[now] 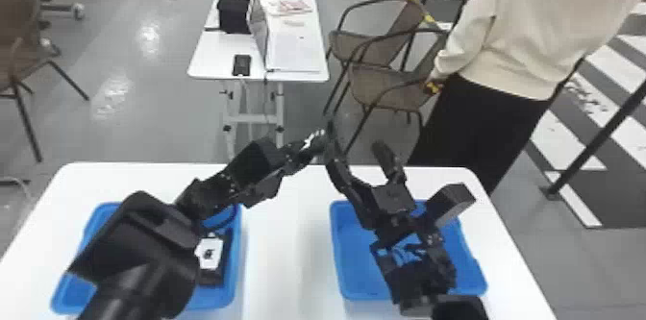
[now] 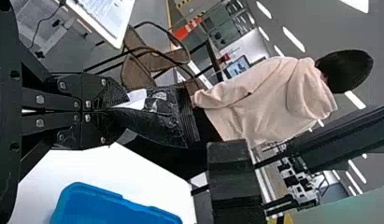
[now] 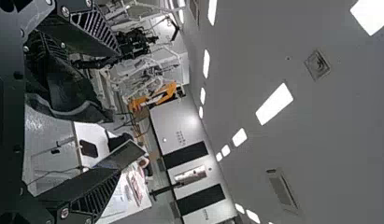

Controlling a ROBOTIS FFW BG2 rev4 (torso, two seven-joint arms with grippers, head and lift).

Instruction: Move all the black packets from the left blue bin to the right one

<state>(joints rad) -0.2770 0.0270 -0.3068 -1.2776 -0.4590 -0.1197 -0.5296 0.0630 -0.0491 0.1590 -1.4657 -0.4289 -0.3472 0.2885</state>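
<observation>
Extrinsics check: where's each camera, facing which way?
Head view: on head, facing forward and down at left bin, right bin; left arm, right arm show.
Left wrist view: on that wrist, facing person past left end effector and black packet.
Right wrist view: on that wrist, facing back table past right end effector.
Head and left wrist both: person.

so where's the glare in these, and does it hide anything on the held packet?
Head view: bright reflections on the grey floor; left wrist view: small glints on the held black packet, its outer end still readable against the background; right wrist view: ceiling lights washed to plain white, off to the side of the right gripper's fingers.
</observation>
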